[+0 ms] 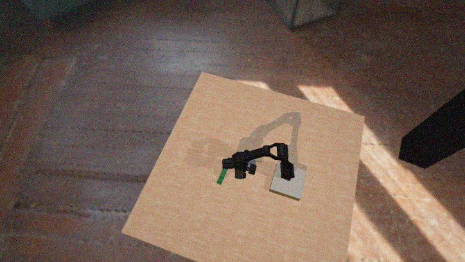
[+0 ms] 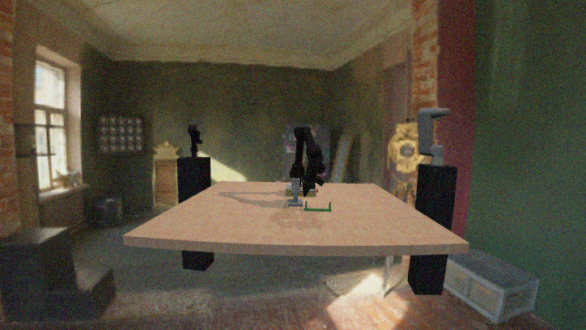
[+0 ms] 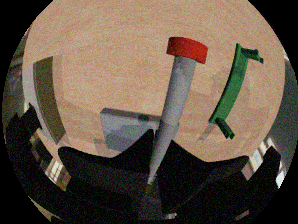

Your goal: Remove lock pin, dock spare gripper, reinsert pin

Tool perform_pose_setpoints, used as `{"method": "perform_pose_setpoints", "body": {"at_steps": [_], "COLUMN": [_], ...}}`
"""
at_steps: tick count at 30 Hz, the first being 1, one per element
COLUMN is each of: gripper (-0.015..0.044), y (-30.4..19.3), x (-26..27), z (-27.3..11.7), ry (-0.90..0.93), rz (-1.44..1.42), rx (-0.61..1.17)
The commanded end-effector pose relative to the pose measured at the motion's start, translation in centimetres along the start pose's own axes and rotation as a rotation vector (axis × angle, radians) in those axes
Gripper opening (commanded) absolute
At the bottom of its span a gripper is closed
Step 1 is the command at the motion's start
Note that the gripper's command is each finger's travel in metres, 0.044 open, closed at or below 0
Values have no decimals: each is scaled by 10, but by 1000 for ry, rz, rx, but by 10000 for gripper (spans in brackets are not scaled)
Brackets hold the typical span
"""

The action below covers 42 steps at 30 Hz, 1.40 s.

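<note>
My gripper (image 3: pixel 153 133) (image 2: pixel 305 193) is shut on the lock pin (image 3: pixel 179 87), a grey shaft with a red head (image 3: pixel 187 50) that points away from the fingers in the wrist view. The red head shows small right of the fingers in the exterior view. The blue-grey mount (image 2: pixel 295 202) (image 3: pixel 116 131) stands on the table beside the gripper, its upright part just left of the fingers in the exterior view. In the wrist view the fingers hide part of it. I cannot make out the spare gripper for certain, nor what is in the socket.
A green bracket (image 1: pixel 222 176) (image 2: pixel 317 210) (image 3: pixel 232 90) with two upturned ends lies on the table (image 1: pixel 194 208) (image 2: pixel 229 233), close to the mount. The arm's base stands on a pale board (image 1: pixel 286 190) (image 3: pixel 47 100). Black pedestals (image 2: pixel 435 196) (image 2: pixel 193 175) stand beyond the table's sides.
</note>
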<state>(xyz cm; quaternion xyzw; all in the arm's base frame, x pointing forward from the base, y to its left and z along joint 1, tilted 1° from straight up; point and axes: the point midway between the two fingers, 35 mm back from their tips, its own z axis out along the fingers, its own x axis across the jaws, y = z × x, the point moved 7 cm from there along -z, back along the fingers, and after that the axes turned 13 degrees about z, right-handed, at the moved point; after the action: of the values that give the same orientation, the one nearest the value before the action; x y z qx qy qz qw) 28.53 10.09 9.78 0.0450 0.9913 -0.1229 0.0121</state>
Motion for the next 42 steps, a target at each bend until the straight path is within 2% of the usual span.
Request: {"method": "perform_pose_setpoints", "body": {"at_steps": [1,8,16,22,42], "gripper": [0,0,200,200,200], "y": [-3,-3,-3,-2,20], "x": [-1,-1,-1,-1,8], "z": [0,1,1,-1,-48], "ry": [-3,-3,2,2,12], "rz": [-3,-3,-1,-1,-14], "rx": [4,4,0,0,15]}}
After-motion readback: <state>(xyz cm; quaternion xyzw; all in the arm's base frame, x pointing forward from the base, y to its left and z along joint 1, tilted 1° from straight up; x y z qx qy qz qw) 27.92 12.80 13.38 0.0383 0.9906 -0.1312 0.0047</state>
